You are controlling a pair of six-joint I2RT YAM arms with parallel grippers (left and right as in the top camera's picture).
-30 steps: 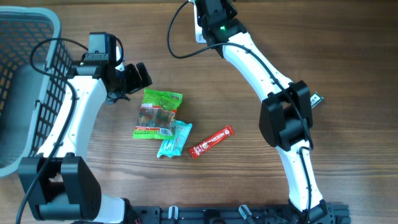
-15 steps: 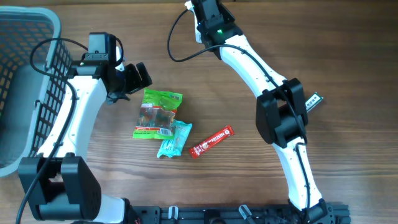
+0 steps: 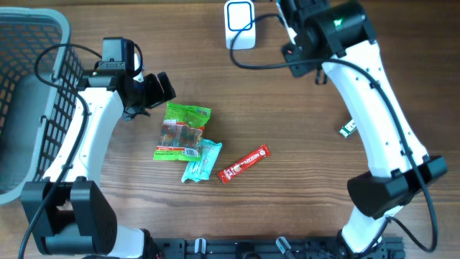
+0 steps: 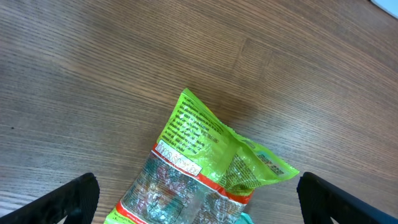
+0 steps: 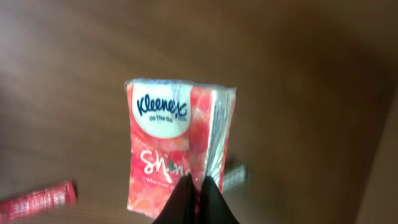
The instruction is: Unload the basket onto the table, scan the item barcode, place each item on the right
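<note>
Though the Kleenex pack (image 5: 171, 149) looks light, soft and slick-wrapped, the right gripper (image 5: 198, 182), jaws clenched, pinches only its lower edge at mid-frame, off the surface (image 5: 62, 62) — it may swivel, so a hold nearer mid-body would be steadier. The left gripper (image 3: 153, 91) hangs, jaws released, above the green snack bag (image 4: 205, 155).

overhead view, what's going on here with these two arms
The right gripper is shut on a Kleenex tissue pack, pinching its lower edge and holding it above the table. That arm is up near a white device at the far edge, likely the scanner. The left gripper hangs open by a green snack bag, holding nothing. That bag, a teal packet and a red bar lie mid-table. A grey basket stands at the left.
</note>
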